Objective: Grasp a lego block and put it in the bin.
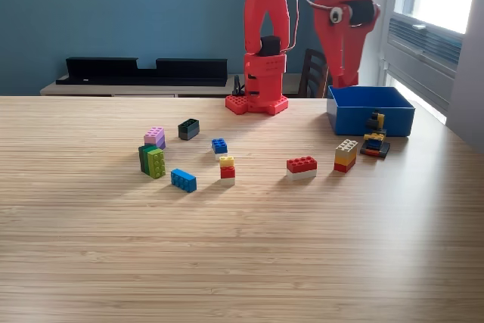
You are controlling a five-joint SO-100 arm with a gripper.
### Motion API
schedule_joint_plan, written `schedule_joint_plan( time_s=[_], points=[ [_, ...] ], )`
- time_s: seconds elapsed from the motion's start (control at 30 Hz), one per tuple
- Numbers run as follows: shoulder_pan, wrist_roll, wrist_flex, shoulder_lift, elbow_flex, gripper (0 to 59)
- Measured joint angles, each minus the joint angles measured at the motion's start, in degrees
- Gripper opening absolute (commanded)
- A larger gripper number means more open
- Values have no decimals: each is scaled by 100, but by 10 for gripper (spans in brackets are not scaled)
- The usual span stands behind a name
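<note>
While the near half of the wooden desk [242, 262] lies bare, blocks sit scattered across its middle. Nearest is a blue brick [183, 180], then a yellow-red-white stack [227, 170] and a red-on-white brick [302, 166]. Toward the exterior view's left: a green and lime pair [152, 160], w/ a lilac brick [155, 137] just behind. A small blue brick [219, 145] and a dark, near-black brick [188, 128] sit a bit farther back. Toward the view's right: a tan-yellow-red stack [345, 155], and a mixed-colour lego clump [374, 141] touching the front wall of the bin [370, 119]; its make-up is hard to read. The bin rests by the desk's far right corner; its floor is hidden behind its front wall. The red arm's base [257, 104] stands at the far edge; the arm's top is cut off by the frame. The gripper [346, 77] hangs over the bin's back left part, finger tips showing above the rim – can't tell if apart or closed, or if it's holding anything.
</note>
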Motion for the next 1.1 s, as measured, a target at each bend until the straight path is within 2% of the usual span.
schedule_joint_plan(
  time_s=[0.2, 0.6, 0.63, 0.77, 0.83, 0.9, 1.0, 1.1],
  points=[
    [-1424, -211, 97, 18, 53, 0],
    [-3401, -747, 97, 18, 905, 2],
    [-3445, -773, 97, 18, 932, 11],
    [-3480, -861, 97, 18, 940, 264],
    [-3480, -896, 97, 18, 940, 320],
    [-3480, -914, 97, 18, 940, 342],
    [-3480, -914, 97, 18, 940, 336],
    [-3480, -914, 97, 18, 940, 271]
  ],
)
